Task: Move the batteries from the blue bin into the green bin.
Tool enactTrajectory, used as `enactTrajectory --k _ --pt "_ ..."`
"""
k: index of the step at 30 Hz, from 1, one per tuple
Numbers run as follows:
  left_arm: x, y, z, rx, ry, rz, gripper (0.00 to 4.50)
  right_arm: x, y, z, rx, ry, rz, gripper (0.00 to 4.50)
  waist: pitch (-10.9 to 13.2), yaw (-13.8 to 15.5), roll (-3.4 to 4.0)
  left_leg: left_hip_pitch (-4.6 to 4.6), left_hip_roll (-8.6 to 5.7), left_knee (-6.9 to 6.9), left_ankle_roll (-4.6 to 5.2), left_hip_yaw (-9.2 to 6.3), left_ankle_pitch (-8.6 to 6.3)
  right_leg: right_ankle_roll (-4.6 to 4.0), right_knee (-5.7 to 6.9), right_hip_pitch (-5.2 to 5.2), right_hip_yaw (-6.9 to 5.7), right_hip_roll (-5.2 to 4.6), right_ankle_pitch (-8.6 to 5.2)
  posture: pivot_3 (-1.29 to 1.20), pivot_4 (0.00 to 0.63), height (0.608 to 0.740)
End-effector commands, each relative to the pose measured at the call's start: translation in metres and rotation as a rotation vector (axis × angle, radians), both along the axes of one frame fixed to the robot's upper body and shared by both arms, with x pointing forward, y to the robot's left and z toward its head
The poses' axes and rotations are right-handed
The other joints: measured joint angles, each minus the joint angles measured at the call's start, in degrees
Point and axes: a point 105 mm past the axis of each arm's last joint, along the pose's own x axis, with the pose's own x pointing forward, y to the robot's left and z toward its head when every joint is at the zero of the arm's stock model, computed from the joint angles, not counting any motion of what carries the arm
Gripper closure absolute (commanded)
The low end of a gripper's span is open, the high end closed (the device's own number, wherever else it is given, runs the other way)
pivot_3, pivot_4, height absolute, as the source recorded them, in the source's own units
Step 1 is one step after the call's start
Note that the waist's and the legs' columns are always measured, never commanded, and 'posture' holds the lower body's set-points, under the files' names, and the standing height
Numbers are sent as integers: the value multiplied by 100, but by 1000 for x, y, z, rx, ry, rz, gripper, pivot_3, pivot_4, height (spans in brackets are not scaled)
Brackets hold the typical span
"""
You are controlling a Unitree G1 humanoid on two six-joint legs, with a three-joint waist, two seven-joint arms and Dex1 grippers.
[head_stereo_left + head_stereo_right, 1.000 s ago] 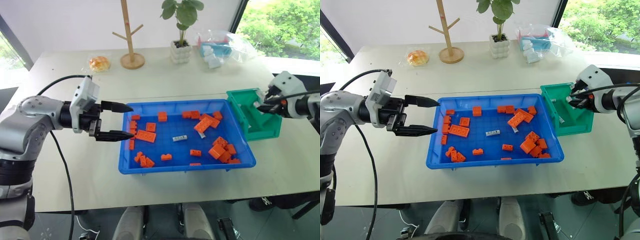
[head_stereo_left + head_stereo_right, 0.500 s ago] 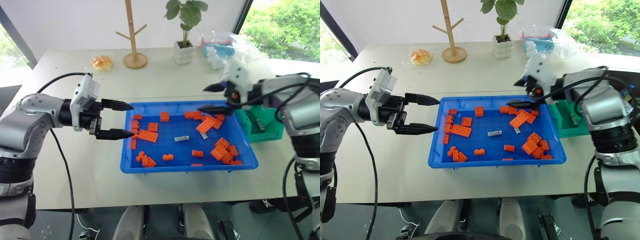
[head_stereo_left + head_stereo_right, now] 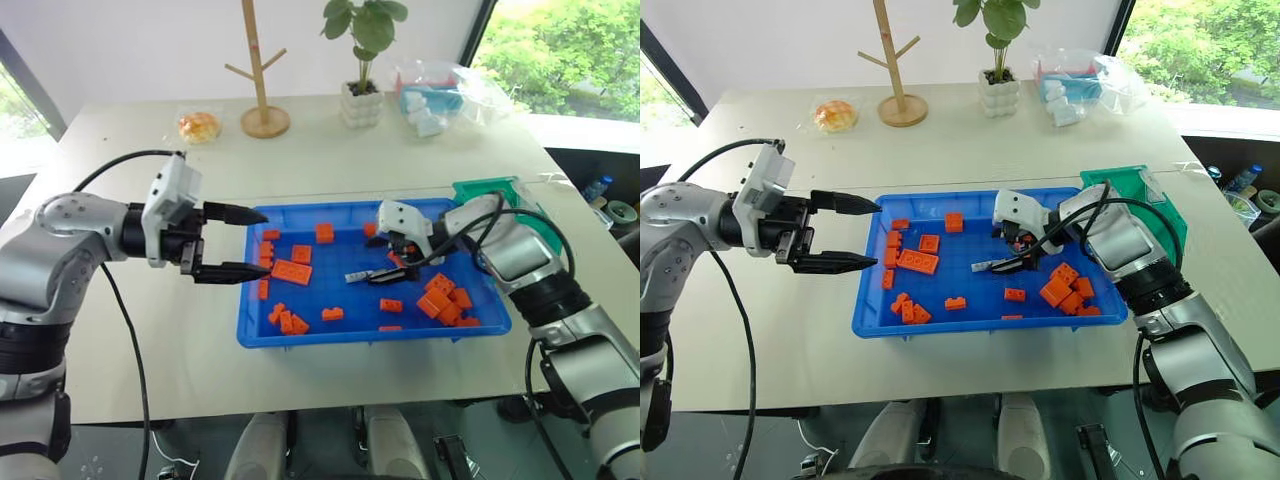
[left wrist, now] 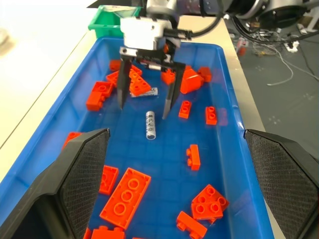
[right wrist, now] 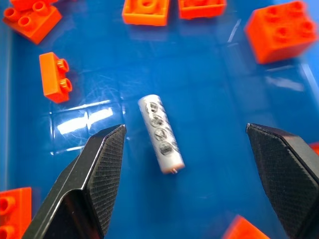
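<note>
A slim silver battery [image 5: 161, 140] lies flat on the floor of the blue bin [image 3: 360, 338], near its middle. My right gripper [image 5: 185, 128] hangs open just above it, pointing down, one finger on each side of it and not touching. A second battery [image 4: 151, 91] lies behind that gripper beside an orange brick. The green bin [image 3: 1135, 185] stands against the blue bin's right end, partly hidden by my right arm. My left gripper [image 3: 235, 243] is open and empty at the blue bin's left rim, pointing across it.
Several orange toy bricks [image 3: 292, 271] lie scattered over the blue bin's floor, thickest at the right end [image 3: 445, 298]. At the table's far side stand a wooden peg stand [image 3: 263, 118], a potted plant [image 3: 362, 100], a bagged bun [image 3: 198, 126] and a clear plastic bag [image 3: 440, 95].
My right arm has swung left from the green bin and sunk into the blue bin, its gripper now over the battery with the jaws wider. The left arm has kept still.
</note>
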Motion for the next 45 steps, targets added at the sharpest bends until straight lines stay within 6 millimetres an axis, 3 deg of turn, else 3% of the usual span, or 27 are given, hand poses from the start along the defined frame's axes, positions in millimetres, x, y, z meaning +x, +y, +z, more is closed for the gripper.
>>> enactTrajectory --k 1,2,6,11,13,19,21,23,29,33,37,41,45 --pt "-4 2 12 -5 -52 4 0 -1 5 -5 -3 -9 17 567 0 14 0 0 0 0 0 0 0 0 0 1 0 0 0 0 150 693" --pt "-5 2 12 -5 -52 4 0 0 6 -8 -7 -7 10 567 -1 16 -1 0 -1 0 0 0 0 0 0 1 0 0 0 0 150 693" --pt "-5 2 13 -4 -52 3 0 -1 5 -12 -10 -3 -2 1695 0 12 -1 1 -1 0 -1 0 0 0 1 1 0 0 0 0 150 693" --pt "-3 0 13 -6 -53 -3 0 -4 3 -6 0 -17 -10 4355 0 10 0 2 -1 0 -1 0 0 0 1 1 0 1 0 0 150 693" --pt "-2 -1 13 -8 -55 -9 0 -5 -1 6 14 -53 -21 4457 0 15 0 2 -1 0 -1 -1 0 0 1 1 0 1 0 0 150 693" --pt "0 -3 13 -10 -53 -22 0 6 -23 79 153 -171 -177 4457 0 17 1 0 -1 1 -1 0 0 0 0 0 0 0 0 0 150 693" --pt "1 -3 12 -10 -52 -25 0 18 -58 104 163 -242 -315 4457 1 19 1 1 0 0 -1 -1 0 0 0 0 0 1 0 0 150 693" --pt "4 -4 12 -12 -54 -28 0 27 -97 118 130 -307 -451 4457 1 49 0 0 -1 0 -1 -1 0 -1 -1 2 -1 0 0 0 150 693" --pt "9 -9 13 -29 -66 -40 0 25 -169 109 -34 -330 -674 4457 0 23 -1 -1 -2 -1 0 8 0 -1 -9 3 1 -4 -1 0 150 693" --pt "9 -11 12 -30 -63 -53 0 24 -195 97 -94 -325 -773 4457 1 -30 2 0 0 -2 0 15 0 0 -1 -2 6 -3 0 0 150 693" --pt "11 -12 14 -31 -66 -59 0 25 -203 85 -119 -319 -817 2485 2 -17 4 5 3 -3 0 17 0 -1 3 -2 11 0 0 0 150 693" --pt "11 -11 16 -28 -69 -62 0 31 -188 95 -65 -363 -762 417 2 -5 4 4 2 -1 0 19 0 0 1 -1 12 -1 0 0 150 693" --pt "12 -10 16 -24 -70 -63 0 32 -152 115 -3 -410 -541 417 5 -23 9 4 2 -2 1 19 0 0 1 -1 12 0 0 0 150 693"
